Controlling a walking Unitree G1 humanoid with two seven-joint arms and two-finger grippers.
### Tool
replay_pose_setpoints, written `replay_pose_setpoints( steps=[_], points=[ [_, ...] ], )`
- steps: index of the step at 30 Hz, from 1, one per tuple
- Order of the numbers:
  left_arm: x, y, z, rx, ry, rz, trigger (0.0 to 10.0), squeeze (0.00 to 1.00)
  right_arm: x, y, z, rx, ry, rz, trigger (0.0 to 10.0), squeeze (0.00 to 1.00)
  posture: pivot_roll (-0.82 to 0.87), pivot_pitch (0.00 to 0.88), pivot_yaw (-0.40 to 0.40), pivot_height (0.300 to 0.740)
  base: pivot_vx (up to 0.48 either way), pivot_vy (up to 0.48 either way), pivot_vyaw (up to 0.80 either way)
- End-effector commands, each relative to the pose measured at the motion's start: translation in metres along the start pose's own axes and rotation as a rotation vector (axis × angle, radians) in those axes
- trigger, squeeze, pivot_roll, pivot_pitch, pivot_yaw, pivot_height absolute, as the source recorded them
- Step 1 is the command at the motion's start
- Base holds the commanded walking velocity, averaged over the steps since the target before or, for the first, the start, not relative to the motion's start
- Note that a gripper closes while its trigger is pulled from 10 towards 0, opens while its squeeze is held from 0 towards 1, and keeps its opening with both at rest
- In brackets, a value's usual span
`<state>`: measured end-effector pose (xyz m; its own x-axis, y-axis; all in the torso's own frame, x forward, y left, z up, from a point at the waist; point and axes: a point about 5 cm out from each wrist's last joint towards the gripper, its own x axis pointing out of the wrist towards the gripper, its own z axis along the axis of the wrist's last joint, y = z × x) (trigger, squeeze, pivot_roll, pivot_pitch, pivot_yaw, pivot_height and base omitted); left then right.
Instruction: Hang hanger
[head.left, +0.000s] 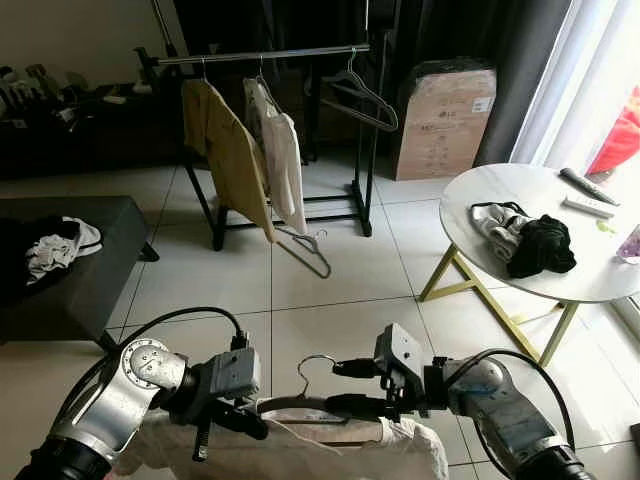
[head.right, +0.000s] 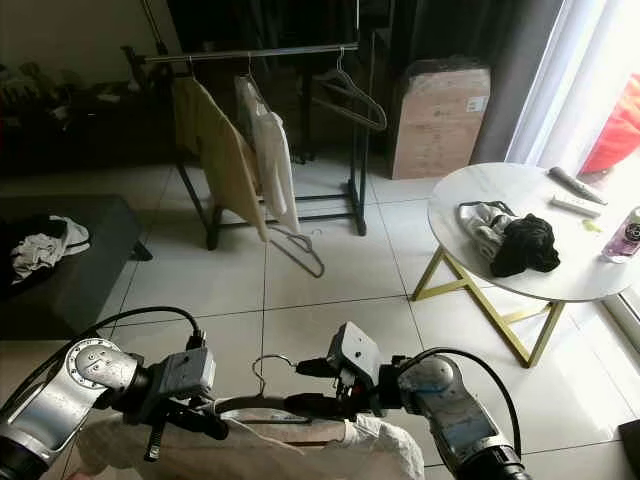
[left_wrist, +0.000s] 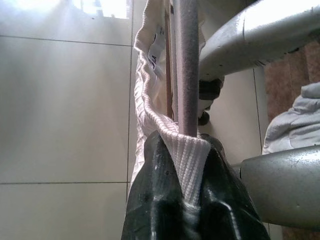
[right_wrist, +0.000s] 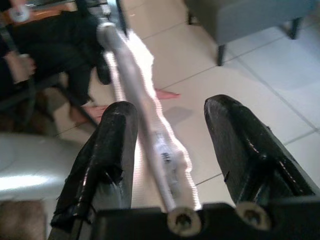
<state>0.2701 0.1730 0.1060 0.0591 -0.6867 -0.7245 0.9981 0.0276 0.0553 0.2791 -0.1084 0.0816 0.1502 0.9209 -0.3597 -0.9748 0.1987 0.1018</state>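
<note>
A grey hanger (head.left: 300, 403) carrying a white garment (head.left: 300, 450) is held low before the robot, long axis running left to right, hook (head.left: 312, 365) up. In the left wrist view the left hand (left_wrist: 187, 200) is seen clamped on collar and bar. In the right wrist view the right hand (right_wrist: 172, 150) is spread, the bar between its fingers, untouched. The garment's lower part is cut off. The clothes rack (head.left: 260, 56) stands well apart, across the tiled floor (head.left: 340, 280).

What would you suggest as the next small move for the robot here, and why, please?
Probably close the right tool on the hanger. The left tool is shut on the hanger carrying a white garment, the right tool stands open around its bar, and the rack stands well across the tiled floor.
</note>
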Motion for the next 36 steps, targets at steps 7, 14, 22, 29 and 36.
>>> replay_pose_setpoints(
  steps=[7, 14, 22, 29, 36],
  points=[
    [-0.001, 0.002, 0.008, 0.051, 0.015, 0.01, 10.0, 0.0, 0.004, 0.008, -0.005, 0.04, 0.011, 0.05, 10.0, 0.0, -0.09, 0.118, 0.026, 0.74, 0.0, 0.0, 0.0],
    [0.0, 0.008, 0.011, 0.063, 0.019, 0.043, 10.0, 0.0, 0.012, 0.006, 0.003, 0.049, -0.013, 0.021, 10.0, 0.0, -0.09, 0.109, 0.028, 0.74, 0.0, 0.0, 0.0],
    [-0.001, 0.007, 0.014, 0.071, 0.004, 0.057, 10.0, 0.0, 0.015, 0.005, -0.007, 0.048, 0.043, -0.018, 10.0, 0.0, -0.08, 0.099, 0.028, 0.74, 0.0, 0.0, 0.0],
    [-0.006, 0.007, 0.017, 0.075, -0.007, 0.063, 10.0, 0.0, 0.004, -0.01, -0.032, 0.07, 0.173, -0.158, 9.5, 0.0, -0.08, 0.092, 0.026, 0.74, 0.0, 0.0, 0.0],
    [-0.005, 0.007, 0.019, 0.076, -0.008, 0.06, 10.0, 0.0, -0.002, -0.014, -0.031, 0.088, 0.141, -0.169, 0.0, 0.0, -0.08, 0.1, 0.029, 0.74, 0.0, 0.0, 0.0]
  ],
)
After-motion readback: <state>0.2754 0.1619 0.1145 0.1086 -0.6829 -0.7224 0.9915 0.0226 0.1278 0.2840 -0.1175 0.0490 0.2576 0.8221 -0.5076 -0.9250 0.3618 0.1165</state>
